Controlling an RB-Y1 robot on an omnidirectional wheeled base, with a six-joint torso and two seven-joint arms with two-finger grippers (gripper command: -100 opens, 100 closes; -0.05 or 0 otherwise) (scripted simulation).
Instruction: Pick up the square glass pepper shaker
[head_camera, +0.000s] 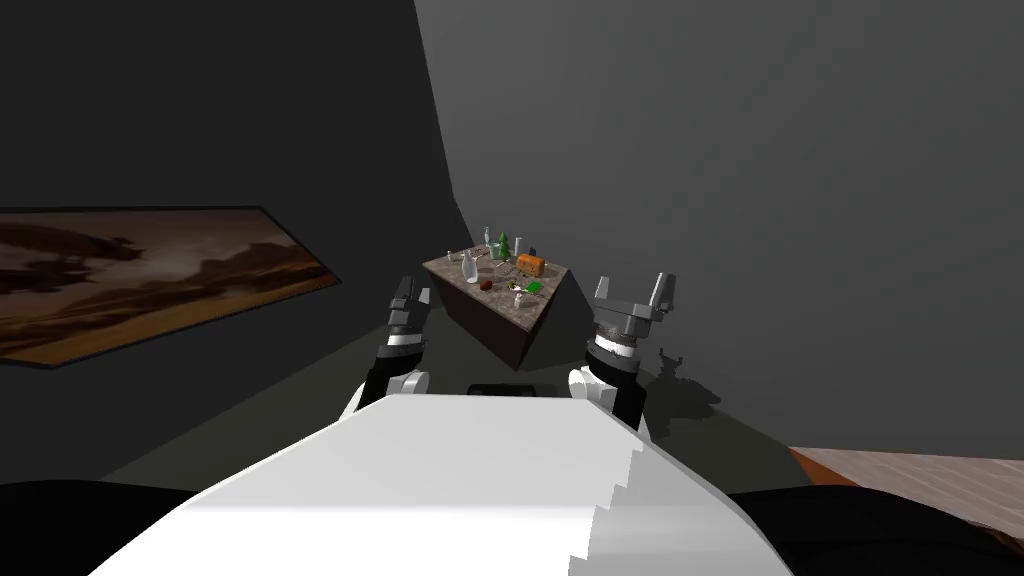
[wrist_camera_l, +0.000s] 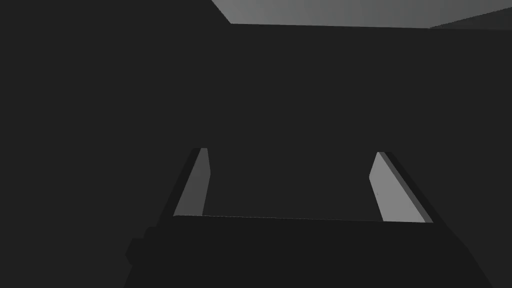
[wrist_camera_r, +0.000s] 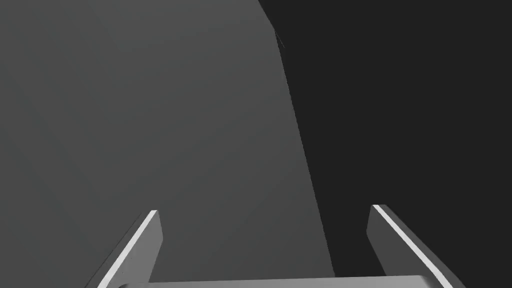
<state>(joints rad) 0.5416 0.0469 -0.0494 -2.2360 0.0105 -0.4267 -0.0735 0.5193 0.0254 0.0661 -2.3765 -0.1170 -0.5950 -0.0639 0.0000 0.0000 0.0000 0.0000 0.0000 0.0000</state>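
**Desk:** Item one, tools?

**Operator:** My left gripper (head_camera: 411, 291): fingers spread wide, nothing between them, raised in front of my chest. My right gripper (head_camera: 632, 282): the same, spread and empty.

**Desk:** Item two, the pepper shaker?

**Operator:** It is listed among the clutter on the small table (head_camera: 500, 325) in the corner, well apart from both grippers. On top I see a clear bottle (head_camera: 470, 268), an orange box (head_camera: 531, 265), a small green tree (head_camera: 503, 243) and several small clear pieces. They are too small from here, so I cannot tell which one is the shaker.

**Desk:** Item three, handling?

**Operator:** This is my judgement only. Glass would be stiff, light, slick-sided and breakable. If the body is square it has flat faces, so I would set one finger on each of two opposite faces, about mid-height and below the cap, and squeeze gently. Taken on its corners it could twist out.

**Desk:** Item four, hazards?

**Operator:** The neighbours stand close together and a wide approach could topple them. I must drive nearer to the table before any reach.
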